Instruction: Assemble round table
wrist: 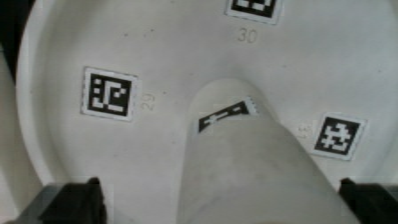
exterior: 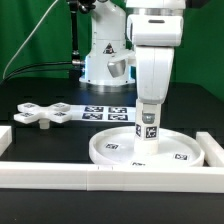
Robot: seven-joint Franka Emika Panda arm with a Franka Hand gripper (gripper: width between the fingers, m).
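The gripper (exterior: 148, 116) is open around the post (exterior: 148, 135) upright on the round disc (exterior: 108, 150). The disc is sitting just beside the border bars (exterior: 60, 172). The cross piece (exterior: 38, 114) is lying well apart on the open bench (exterior: 50, 142).

The white arm (exterior: 155, 55) comes down from above with its last links held upright, the end effector (exterior: 148, 114) pointing straight down, its two dark fingertips (wrist: 68, 200) set wide apart, and whether they press on what stands between them cannot be told.
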